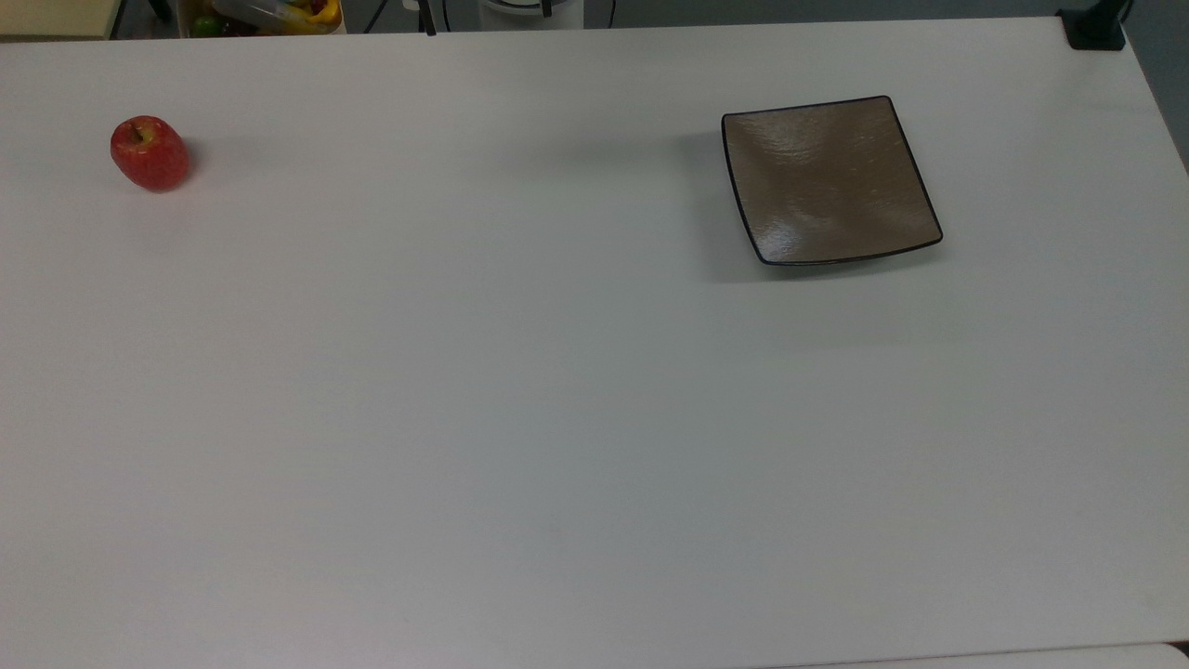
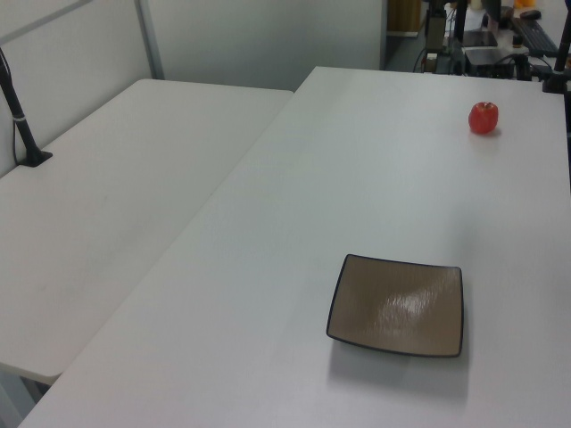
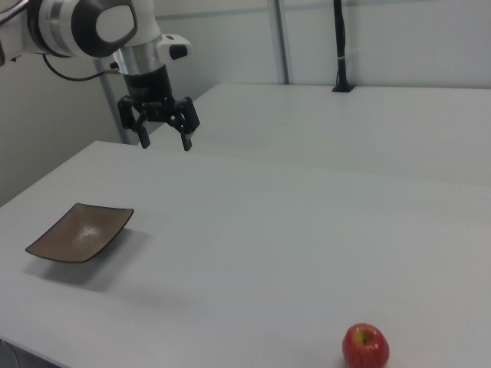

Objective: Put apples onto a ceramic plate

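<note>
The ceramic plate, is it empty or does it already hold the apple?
Empty. The ceramic plate shows bare brown surface; the apple sits far away on the table.

A square shiny brown plate with a thin dark rim lies flat on a big white table, down at about 5 o'clock. It has nothing on it. A small round red apple sits on the same table far away, up at 1 o'clock. A second white table stands beside it at 9 o'clock.
</note>
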Tool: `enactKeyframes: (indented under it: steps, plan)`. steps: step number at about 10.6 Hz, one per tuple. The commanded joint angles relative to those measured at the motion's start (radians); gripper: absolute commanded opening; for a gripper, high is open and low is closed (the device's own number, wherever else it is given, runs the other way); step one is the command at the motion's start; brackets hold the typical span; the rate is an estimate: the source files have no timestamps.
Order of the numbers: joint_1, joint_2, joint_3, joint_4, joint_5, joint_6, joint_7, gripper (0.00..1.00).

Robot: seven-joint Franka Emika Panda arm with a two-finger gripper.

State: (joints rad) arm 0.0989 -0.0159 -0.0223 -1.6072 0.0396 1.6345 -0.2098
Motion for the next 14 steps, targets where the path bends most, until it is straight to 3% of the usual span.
enactKeyframes:
  steps: [1,5,11,14]
  plan:
    - [-0.034,-0.018,-0.011,-0.011,-0.007,-0.021,-0.224,1.0]
    - [-0.094,-0.015,-0.015,-0.01,-0.041,-0.067,-0.263,1.0]
    - [-0.177,0.02,-0.172,0.01,-0.099,0.059,-0.338,1.0]
    - [-0.22,0.109,-0.281,-0.032,-0.106,0.197,-0.427,1.0]
